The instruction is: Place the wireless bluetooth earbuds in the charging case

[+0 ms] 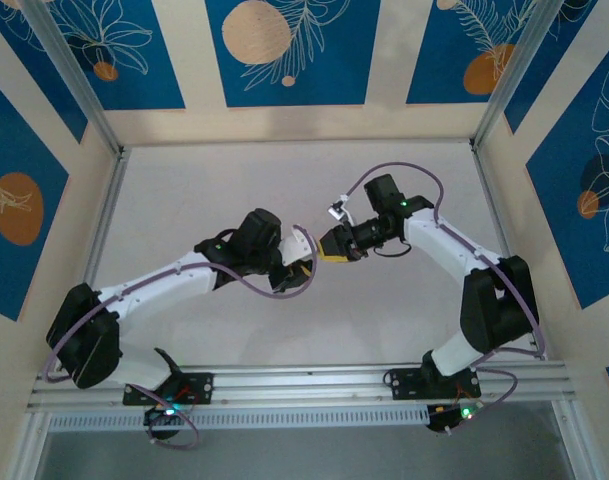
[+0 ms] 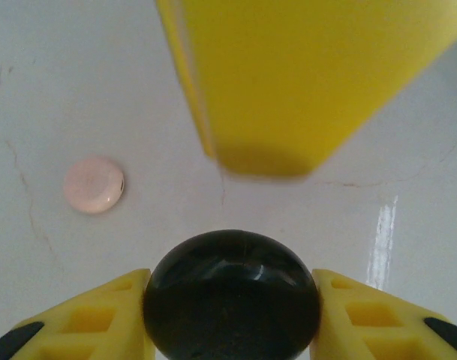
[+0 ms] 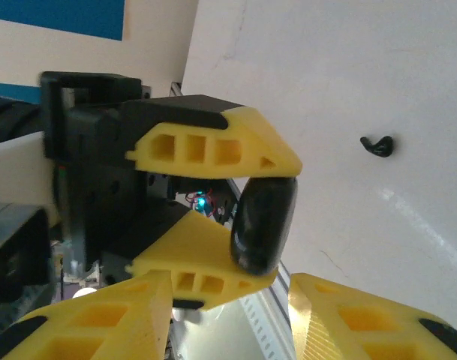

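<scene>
left gripper (image 2: 230, 289) clamped on black case (image 2: 232, 304), right gripper (image 3: 230, 277) parted just beside it, 1 pink case (image 2: 94, 184) near it, 2 black earbuds (image 3: 378, 145) apart

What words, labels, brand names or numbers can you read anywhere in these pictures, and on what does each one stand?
None can be read. The black charging case, the pink charging case and the blue wall panels, printed with leaves and circles, carry no legible text.

black case (image 2: 232, 292): 1 | pink case (image 2: 94, 184): 1 | black earbud (image 3: 377, 145): 2
</scene>
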### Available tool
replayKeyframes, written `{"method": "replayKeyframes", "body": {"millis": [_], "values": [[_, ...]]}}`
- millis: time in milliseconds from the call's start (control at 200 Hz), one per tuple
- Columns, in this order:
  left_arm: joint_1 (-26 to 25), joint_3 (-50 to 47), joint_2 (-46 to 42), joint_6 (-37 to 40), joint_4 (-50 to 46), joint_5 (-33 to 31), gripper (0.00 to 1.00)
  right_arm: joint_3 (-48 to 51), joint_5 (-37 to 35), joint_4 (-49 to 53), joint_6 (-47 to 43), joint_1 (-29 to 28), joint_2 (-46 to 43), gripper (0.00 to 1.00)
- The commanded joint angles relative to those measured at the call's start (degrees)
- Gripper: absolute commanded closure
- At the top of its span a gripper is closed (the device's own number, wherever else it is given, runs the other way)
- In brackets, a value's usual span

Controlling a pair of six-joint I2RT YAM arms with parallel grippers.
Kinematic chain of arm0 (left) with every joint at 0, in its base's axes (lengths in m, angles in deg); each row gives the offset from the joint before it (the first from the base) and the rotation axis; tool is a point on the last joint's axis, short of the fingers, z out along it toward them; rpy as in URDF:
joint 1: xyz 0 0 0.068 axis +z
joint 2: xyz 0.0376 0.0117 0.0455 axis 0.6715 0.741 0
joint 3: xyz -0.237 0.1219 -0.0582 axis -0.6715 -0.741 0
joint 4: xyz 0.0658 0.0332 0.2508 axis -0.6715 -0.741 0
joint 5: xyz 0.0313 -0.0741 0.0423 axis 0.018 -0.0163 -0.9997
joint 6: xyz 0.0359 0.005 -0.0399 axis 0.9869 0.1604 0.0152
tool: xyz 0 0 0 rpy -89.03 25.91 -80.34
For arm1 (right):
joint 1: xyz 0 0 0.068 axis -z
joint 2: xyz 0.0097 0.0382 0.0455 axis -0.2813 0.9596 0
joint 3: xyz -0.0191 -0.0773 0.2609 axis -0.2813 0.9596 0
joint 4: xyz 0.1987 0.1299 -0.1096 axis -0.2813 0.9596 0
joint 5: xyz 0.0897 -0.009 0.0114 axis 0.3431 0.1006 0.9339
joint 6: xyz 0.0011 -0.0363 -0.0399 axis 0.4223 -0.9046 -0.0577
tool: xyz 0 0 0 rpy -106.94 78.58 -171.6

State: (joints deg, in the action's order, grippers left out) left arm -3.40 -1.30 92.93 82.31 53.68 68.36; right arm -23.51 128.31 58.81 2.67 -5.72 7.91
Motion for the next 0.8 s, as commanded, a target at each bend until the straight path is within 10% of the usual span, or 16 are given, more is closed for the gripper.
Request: {"method": "replayKeyframes", "body": {"millis": [0, 425, 615, 795], "values": [[-0.7, -1.0, -1.6, 2.0, 2.2, 3.0, 0.63, -1.9, 1.3, 2.4, -1.6, -1.0, 1.0, 0.55], [-1.3, -0.7, -2.0, 0.9, 3.5, 3.3, 0.64, -3.4, -0.1, 3.9, -3.2, -3.3, 3.7, 0.56], [-1.4, -0.6, -2.4, 0.3, 4.0, 2.7, 0.63, -3.3, -0.2, 3.8, -4.0, -3.2, 3.1, 0.79], [-1.3, -0.1, -2.4, -2.6, 4.3, -0.8, 0.42, -1.2, -2.9, 0.0, -4.0, -1.9, -1.8, 0.83]]}}
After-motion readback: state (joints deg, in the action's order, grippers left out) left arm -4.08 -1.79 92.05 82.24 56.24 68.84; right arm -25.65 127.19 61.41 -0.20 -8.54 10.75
